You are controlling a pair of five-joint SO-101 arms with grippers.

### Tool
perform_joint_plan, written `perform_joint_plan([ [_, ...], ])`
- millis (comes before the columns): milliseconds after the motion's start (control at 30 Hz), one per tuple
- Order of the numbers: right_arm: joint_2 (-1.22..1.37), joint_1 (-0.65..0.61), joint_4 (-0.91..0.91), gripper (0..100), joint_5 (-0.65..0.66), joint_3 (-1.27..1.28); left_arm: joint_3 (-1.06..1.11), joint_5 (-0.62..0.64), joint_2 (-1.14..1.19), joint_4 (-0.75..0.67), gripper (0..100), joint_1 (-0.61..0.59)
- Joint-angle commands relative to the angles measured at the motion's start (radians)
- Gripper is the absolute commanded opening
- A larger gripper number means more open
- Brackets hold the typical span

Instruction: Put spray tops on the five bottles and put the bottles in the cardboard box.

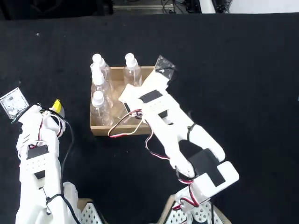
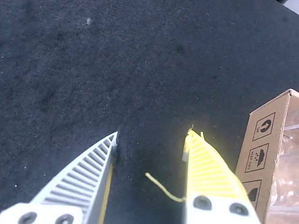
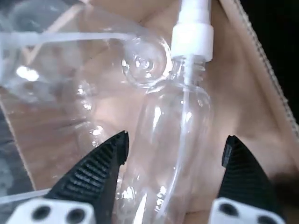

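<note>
The cardboard box (image 1: 95, 126) stands left of the table's middle, and its corner (image 2: 266, 144) appears in the left wrist view. Several clear bottles with white spray tops (image 1: 98, 98) stand along its left and far sides. My right arm (image 1: 156, 109) reaches over the box. My right gripper (image 3: 175, 142) is open inside it, its black fingers (image 3: 110, 154) on either side of a clear bottle (image 3: 173, 126) that carries a white spray top (image 3: 192, 32). My left gripper (image 2: 152, 140) is open over bare black cloth left of the box; its yellow finger (image 1: 57, 106) is seen from above.
A black cloth (image 1: 233, 70) covers the table, with free room to the right and behind the box. A small white tag card (image 1: 13, 103) sits on the left arm, a dark grey plate on the right arm near the box's far right corner. Loose cables (image 1: 126, 122) hang over the box's front wall.
</note>
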Motion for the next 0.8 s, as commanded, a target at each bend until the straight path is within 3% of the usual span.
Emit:
perform_joint_plan([
  [0, -0.012, 0.018, 0.003, 27.9, -0.006, -0.062, -0.005, -0.005, -0.009, -0.021, 20, 0.012],
  [633, 0.061, 0.017, 0.006, 27.9, -0.008, -0.134, -0.005, -0.005, -0.011, -0.021, 20, 0.007],
  [767, 0.084, 0.017, 0.080, 27.9, -0.008, -0.174, -0.005, -0.005, -0.011, -0.021, 20, 0.007],
])
